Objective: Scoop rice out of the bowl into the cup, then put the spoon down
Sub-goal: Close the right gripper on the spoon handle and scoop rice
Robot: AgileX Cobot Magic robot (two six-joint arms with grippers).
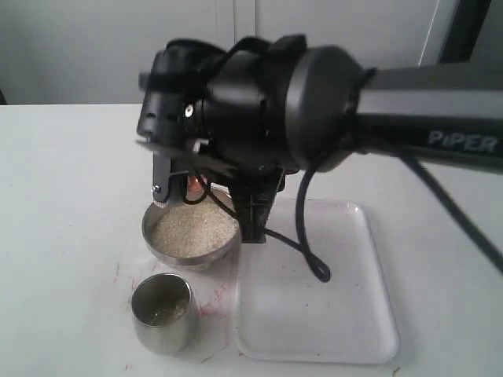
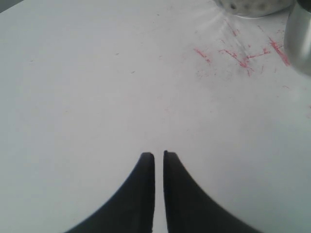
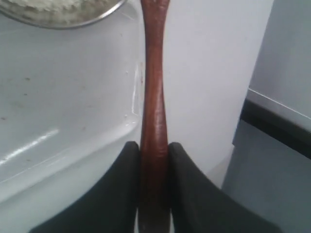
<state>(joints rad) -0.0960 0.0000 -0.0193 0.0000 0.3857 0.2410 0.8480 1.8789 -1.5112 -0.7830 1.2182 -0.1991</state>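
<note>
The steel bowl holds a flat heap of rice and stands left of the middle of the table. In front of it stands the steel cup, and I cannot tell what is in it. My right gripper is shut on the handle of the dark red wooden spoon, which points toward the bowl. The spoon's oval end shows in part over the back of the bowl. In the exterior view the right arm hides nearly all of the spoon. My left gripper is shut with nothing in it, over bare table near the cup.
A clear plastic tray lies right of the bowl and cup, and the right gripper hangs over its edge. Red scribble marks stain the white table around the cup. A wall and a dark post stand behind the table.
</note>
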